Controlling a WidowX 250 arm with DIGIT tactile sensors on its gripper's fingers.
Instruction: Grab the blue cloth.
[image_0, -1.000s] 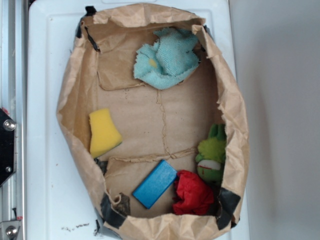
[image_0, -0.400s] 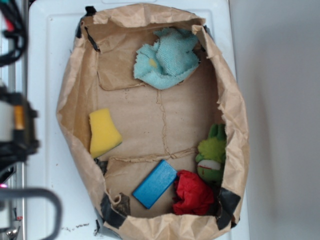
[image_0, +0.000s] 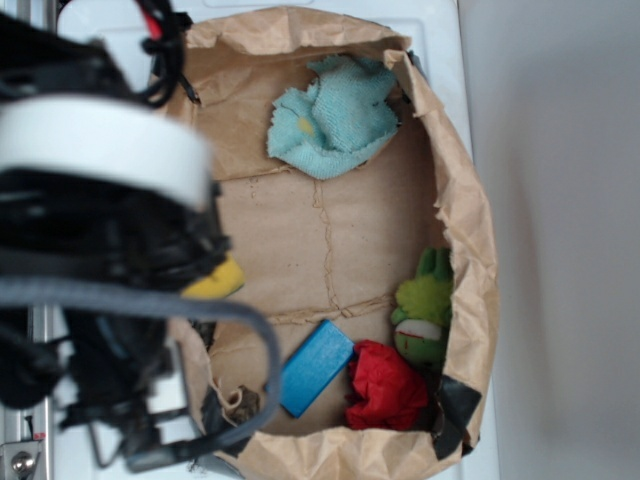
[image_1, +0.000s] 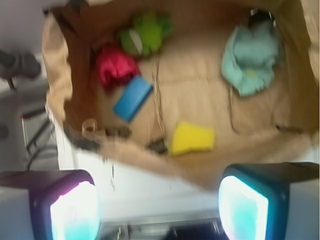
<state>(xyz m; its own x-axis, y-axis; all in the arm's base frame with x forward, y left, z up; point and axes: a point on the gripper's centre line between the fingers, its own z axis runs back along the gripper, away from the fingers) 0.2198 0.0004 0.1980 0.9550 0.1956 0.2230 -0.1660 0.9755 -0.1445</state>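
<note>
The blue cloth (image_0: 335, 118) lies crumpled at the far end of the open brown paper bag (image_0: 470, 230), light teal with a small yellowish spot. In the wrist view the blue cloth (image_1: 250, 62) sits at the upper right, well away from my gripper (image_1: 160, 205). The gripper's two glowing pads (image_1: 75, 212) stand wide apart over the bag's near rim and the white surface, with nothing between them. In the exterior view my arm (image_0: 100, 250) is a large blur over the bag's left side, and its fingers are hidden.
Inside the bag lie a yellow sponge (image_1: 194, 137), a bright blue block (image_0: 315, 365), a red cloth (image_0: 385, 388) and a green frog toy (image_0: 422, 305). The bag's crumpled walls (image_1: 55, 75) stand up around them. A white surface (image_0: 440, 30) lies under the bag.
My arm has swung in from the left and now covers the bag's left side and most of the yellow sponge. The objects in the bag have not moved.
</note>
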